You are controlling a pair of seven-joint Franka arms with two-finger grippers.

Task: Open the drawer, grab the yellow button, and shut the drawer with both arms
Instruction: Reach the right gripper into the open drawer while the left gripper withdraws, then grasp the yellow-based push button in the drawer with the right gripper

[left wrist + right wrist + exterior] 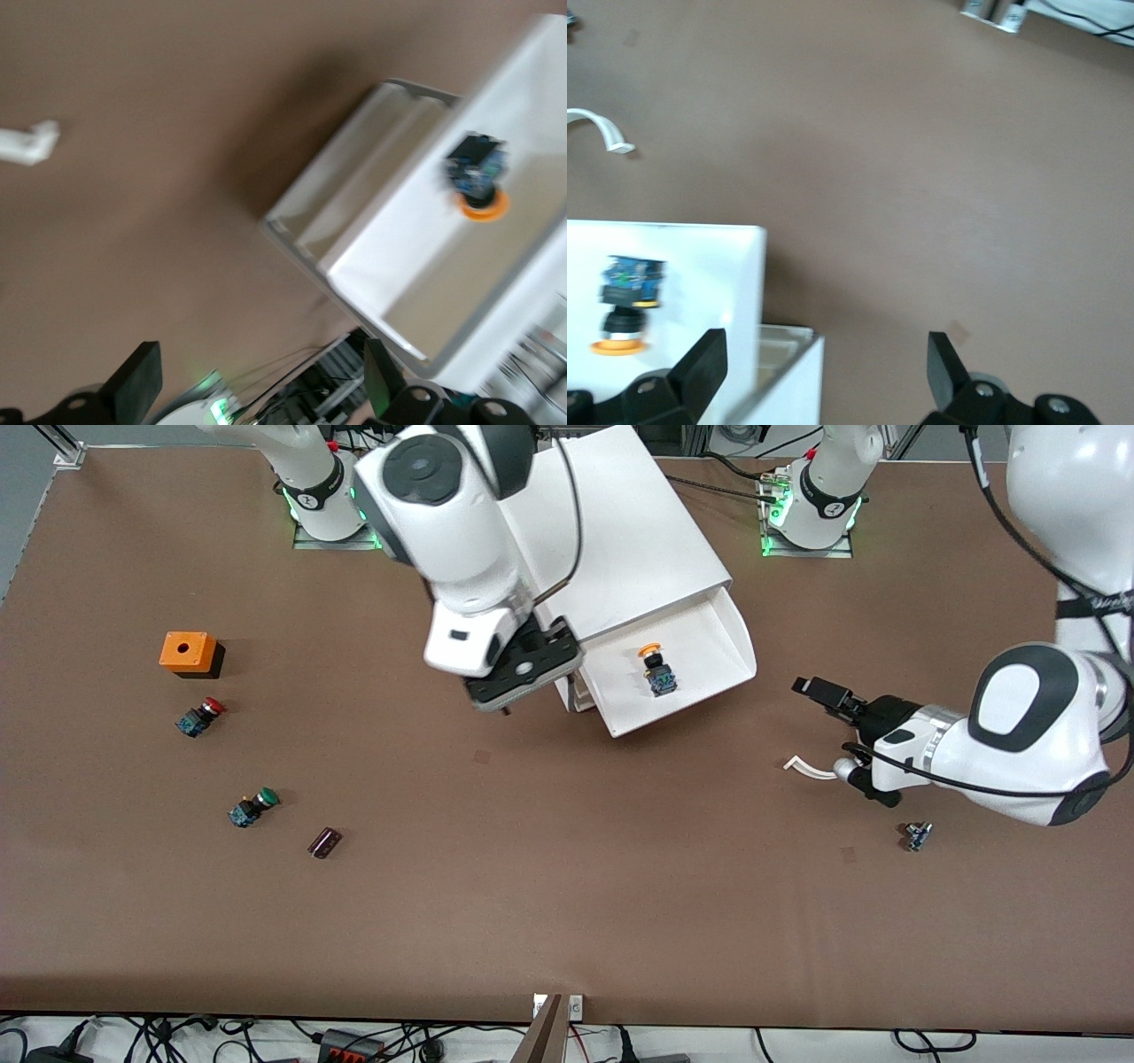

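The white cabinet (620,531) stands between the arm bases, and its top drawer (709,646) is pulled out. The orange-capped button (657,670) lies in the drawer. My right gripper (518,691) is open and empty, over the table beside the drawer's corner toward the right arm's end. Its wrist view shows the button (627,297) in the drawer (700,266). My left gripper (834,737) is open and empty, over the table beside the drawer toward the left arm's end. Its wrist view shows the drawer (399,257) and the button (478,177).
A white curved strip (808,767) lies on the table by the left gripper. A small block (918,835) lies nearer the camera. Toward the right arm's end are an orange box (189,653), a red-capped button (201,716), a green-capped button (252,808) and a dark piece (324,842).
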